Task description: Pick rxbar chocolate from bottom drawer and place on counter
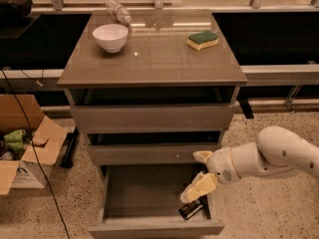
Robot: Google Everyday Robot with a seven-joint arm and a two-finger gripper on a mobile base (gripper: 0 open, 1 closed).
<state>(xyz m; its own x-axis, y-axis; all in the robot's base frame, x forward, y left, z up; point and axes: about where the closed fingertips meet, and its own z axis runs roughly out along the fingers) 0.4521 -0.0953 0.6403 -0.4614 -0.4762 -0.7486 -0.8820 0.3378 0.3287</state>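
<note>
One white arm extends from the right, its gripper over the right side of the pulled-out bottom drawer. The two fingers are spread wide and hold nothing. The lower finger hangs just above the black snack bar, which lies flat in the drawer's front right corner; whether they touch I cannot tell. On the counter stand a white bowl and a green-and-yellow sponge.
</note>
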